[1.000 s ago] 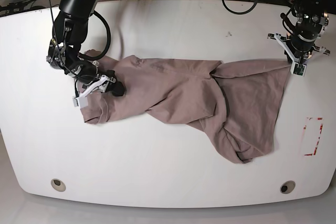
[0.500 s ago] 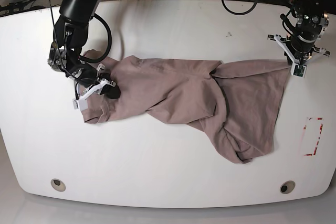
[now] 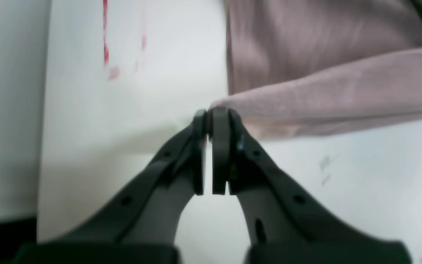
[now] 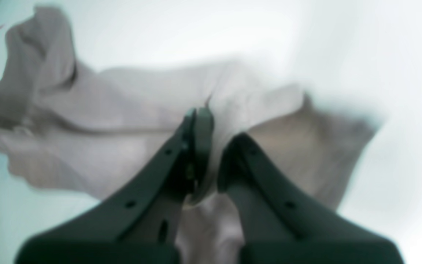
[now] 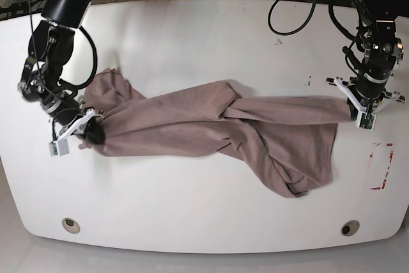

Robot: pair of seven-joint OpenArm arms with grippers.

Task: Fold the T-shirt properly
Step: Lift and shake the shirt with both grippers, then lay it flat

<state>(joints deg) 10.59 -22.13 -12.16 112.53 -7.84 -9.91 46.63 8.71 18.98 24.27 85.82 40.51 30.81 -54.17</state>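
The left gripper [image 3: 209, 113] has its dark jaws pressed together on a corner of the T-shirt [image 3: 306, 73]; in the left wrist view the pinched corner shows just past the jaw tips, and a taut band of cloth runs away from it to the right. In the base view this gripper [image 5: 362, 118] sits at the right end of the cloth, its arm coming down from the far right edge of the tabletop [image 5: 204, 30] with the wrist pointing down at a slant.

The right gripper [image 4: 211, 124] is blurred in its wrist view: a fold of mauve cloth passes between its jaws, which stand slightly apart at the tips, so it appears to be pinching the shirt. In the base view it [image 5: 80, 129] is at the left end of the cloth, and its arm reaches down from the far left corner, bent at the elbow, the forearm angling back toward the shirt.

No writing can be read; only red marks [image 5: 382, 165] show on the tabletop near the right edge.

The T-shirt [image 5: 211, 123] lies across the middle of the tabletop, stretched between the two grippers. Its long axis runs left to right, twisted near the centre, with a loose bunched part hanging toward the near edge on the right.
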